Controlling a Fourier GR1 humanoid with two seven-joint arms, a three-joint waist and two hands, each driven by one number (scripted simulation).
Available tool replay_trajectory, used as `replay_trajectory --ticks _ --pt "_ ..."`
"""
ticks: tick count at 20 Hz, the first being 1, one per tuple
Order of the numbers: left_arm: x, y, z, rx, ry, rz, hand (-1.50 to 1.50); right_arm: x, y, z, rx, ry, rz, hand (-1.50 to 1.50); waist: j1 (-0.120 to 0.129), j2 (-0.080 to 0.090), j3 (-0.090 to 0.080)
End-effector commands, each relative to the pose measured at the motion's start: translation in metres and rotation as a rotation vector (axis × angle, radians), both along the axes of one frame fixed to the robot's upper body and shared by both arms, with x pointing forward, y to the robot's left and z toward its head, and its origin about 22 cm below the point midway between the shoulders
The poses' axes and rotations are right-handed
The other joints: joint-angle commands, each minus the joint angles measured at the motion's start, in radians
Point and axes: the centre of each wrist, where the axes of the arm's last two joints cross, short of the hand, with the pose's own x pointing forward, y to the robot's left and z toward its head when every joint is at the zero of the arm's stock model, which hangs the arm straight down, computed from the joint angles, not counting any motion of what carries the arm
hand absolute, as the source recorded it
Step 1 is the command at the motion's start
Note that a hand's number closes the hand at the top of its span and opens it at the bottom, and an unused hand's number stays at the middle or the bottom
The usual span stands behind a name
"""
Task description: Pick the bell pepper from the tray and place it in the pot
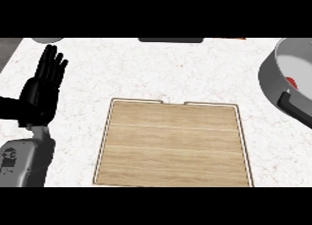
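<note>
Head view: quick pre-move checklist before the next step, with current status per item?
1. Wooden tray free of the pepper: ok, its surface shows nothing on it.
2. Bell pepper in the pot: cannot tell for sure; a small red patch shows inside, near the wall, but its shape is unclear.
3. Left hand holding nothing: ok, fingers straight, resting at the view's left, clear of the tray.
4. Right hand position: cannot tell, it is not in view.
5. Pot fully in sight: not ok, the right edge cuts it off; only one black handle shows.
</note>
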Motion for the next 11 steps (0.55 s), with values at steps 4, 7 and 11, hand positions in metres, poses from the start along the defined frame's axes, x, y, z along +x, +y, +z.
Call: replay_trajectory --ticks 4,7,11 --pt "0.002 0.002 -0.003 0.014 -0.008 0.003 0.0 -0.044 -0.03 -0.002 0.0 -0.028 -0.016 -1.5 -0.006 0.001 0.001" --pt "-0.001 -0.003 -0.004 0.002 -0.012 -0.022 0.0 -0.055 -0.043 0.017 0.017 -0.023 -0.036 -1.5 0.006 0.004 0.003" --pt "0.003 0.003 0.01 0.0 -0.003 -0.01 0.0 -0.082 -0.053 0.003 -0.021 -0.022 -0.031 -1.5 -0.002 0.0 0.004"
